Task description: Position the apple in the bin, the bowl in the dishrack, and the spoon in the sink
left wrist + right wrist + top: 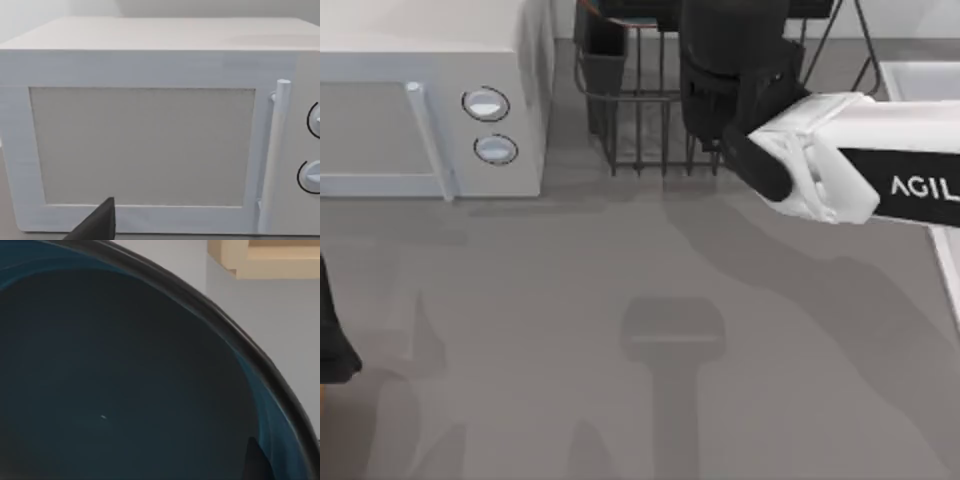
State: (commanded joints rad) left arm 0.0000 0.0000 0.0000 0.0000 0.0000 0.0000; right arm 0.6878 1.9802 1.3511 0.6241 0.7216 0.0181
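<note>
Top view: right arm over dishrack

Even, diffuse light, no glare. Soft-edged arm shadows fall across matte grey bench, darkest band running diagonally toward lower right; blocky shadow at centre. Boxy white microwave with two round knobs evenly lit, front slightly washed out. Deep blue glazed bowl interior dim, nearly black, one tiny specular speck; rim soft, very close to lens.

Microwave sits far left; dishrack just right of it; my right arm reaches over the dishrack.
</note>
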